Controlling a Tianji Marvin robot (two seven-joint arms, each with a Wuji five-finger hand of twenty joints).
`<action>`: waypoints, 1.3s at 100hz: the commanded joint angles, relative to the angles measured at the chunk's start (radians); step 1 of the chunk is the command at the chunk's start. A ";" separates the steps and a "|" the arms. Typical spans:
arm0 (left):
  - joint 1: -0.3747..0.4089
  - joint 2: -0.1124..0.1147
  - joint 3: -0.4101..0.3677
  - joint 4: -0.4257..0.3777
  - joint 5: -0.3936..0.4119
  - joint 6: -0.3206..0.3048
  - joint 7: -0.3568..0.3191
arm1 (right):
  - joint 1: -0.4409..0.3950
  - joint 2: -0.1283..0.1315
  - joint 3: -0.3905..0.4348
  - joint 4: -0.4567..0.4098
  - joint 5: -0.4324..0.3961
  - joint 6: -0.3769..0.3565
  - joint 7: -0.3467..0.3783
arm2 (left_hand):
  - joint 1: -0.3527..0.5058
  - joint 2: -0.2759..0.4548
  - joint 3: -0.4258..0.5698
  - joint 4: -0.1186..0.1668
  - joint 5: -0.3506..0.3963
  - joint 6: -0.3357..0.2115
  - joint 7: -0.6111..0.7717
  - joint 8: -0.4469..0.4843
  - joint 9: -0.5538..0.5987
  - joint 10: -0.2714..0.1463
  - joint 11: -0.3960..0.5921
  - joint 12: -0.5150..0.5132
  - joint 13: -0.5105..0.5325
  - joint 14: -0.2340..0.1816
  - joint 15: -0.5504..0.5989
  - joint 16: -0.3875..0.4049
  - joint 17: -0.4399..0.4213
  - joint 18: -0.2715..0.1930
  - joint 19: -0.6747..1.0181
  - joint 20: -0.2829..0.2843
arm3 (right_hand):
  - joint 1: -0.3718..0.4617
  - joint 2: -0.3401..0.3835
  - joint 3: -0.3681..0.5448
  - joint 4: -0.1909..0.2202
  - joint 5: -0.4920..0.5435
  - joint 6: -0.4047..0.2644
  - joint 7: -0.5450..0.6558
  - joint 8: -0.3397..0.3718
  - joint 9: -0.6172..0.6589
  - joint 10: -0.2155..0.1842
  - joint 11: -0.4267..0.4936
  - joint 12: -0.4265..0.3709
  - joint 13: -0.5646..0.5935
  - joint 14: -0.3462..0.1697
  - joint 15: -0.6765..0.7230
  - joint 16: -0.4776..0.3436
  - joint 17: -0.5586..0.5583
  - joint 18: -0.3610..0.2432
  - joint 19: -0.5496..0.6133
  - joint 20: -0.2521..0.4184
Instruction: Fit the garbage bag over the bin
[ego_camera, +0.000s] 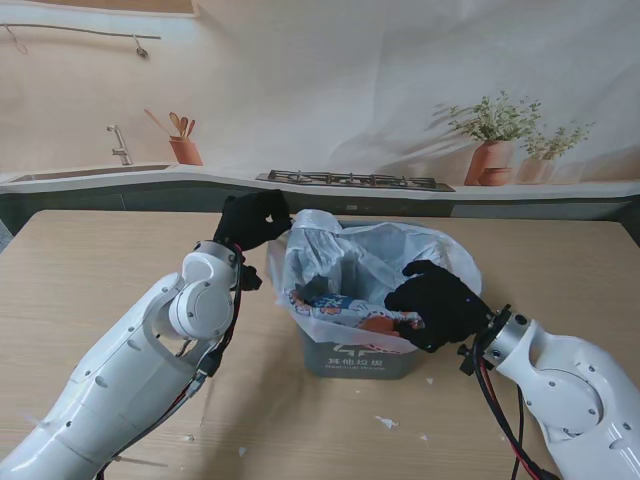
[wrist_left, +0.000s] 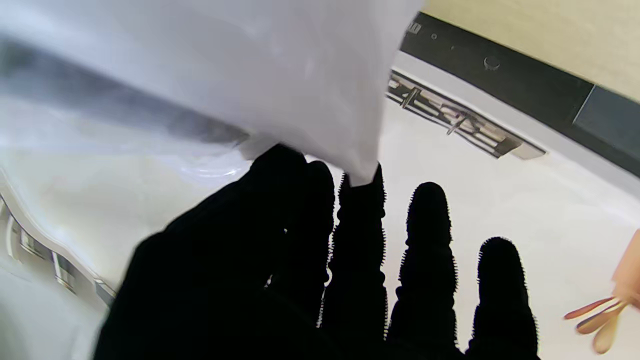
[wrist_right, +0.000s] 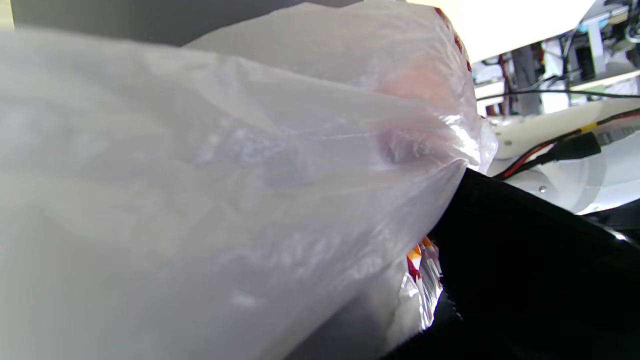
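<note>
Here the bin (ego_camera: 345, 355) stands on the surface (ego_camera: 90, 260) between the two arms, with the bag (ego_camera: 375, 255) draped in and over its mouth. The left hand (ego_camera: 252, 220) sits at the bag's far-left corner, just beyond the bin's rim, and from the stand's view it pinches a raised fold of plastic there. The left wrist view shows a corner of the film caught at the fingertips (wrist_left: 361, 192), the other fingers stretched out free. The right hand (ego_camera: 438, 303) is at the bin's right edge, nearer to me, fingers curled onto the bag where it hangs over the rim; its wrist view is filled with bunched plastic pressed against the black glove, so it grips the bag. Small white scraps (ego_camera: 386, 422) lie on the surface in front of the bin.
</note>
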 joint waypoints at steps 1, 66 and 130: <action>-0.025 -0.005 0.007 -0.016 -0.022 0.013 -0.016 | -0.014 -0.002 -0.012 0.035 -0.008 -0.003 0.023 | 0.030 0.024 -0.026 -0.002 -0.016 -0.005 0.031 0.010 -0.013 0.010 0.021 0.010 -0.018 -0.001 0.017 0.018 -0.014 -0.027 0.035 0.020 | 0.040 -0.010 0.064 -0.027 0.029 -0.171 0.000 0.010 -0.015 0.001 -0.002 0.009 -0.024 -0.041 0.006 0.012 -0.013 -0.010 0.055 -0.020; -0.141 -0.013 0.131 0.209 -0.037 -0.035 -0.072 | -0.005 -0.003 -0.016 0.056 -0.002 -0.010 0.016 | 0.016 -0.006 -0.001 -0.001 0.008 -0.027 0.038 -0.024 0.003 -0.005 0.010 -0.011 -0.011 -0.017 0.004 -0.003 -0.016 -0.029 0.038 0.022 | 0.034 -0.003 0.062 -0.028 0.025 -0.161 0.002 0.018 -0.012 -0.004 -0.005 0.014 -0.024 -0.041 0.013 0.016 -0.026 -0.014 0.090 -0.029; -0.040 0.014 0.008 0.111 0.004 -0.088 -0.053 | -0.011 -0.014 -0.021 0.057 -0.033 0.016 -0.047 | -0.199 0.080 0.068 0.022 -0.076 0.083 -0.322 -0.225 -0.274 0.035 -0.066 -0.272 -0.122 0.003 -0.088 -0.054 -0.002 -0.067 0.139 0.075 | 0.023 -0.010 0.018 -0.031 -0.008 -0.115 0.014 -0.041 -0.026 -0.011 -0.007 -0.024 -0.024 -0.031 0.007 0.012 -0.020 -0.002 0.115 -0.051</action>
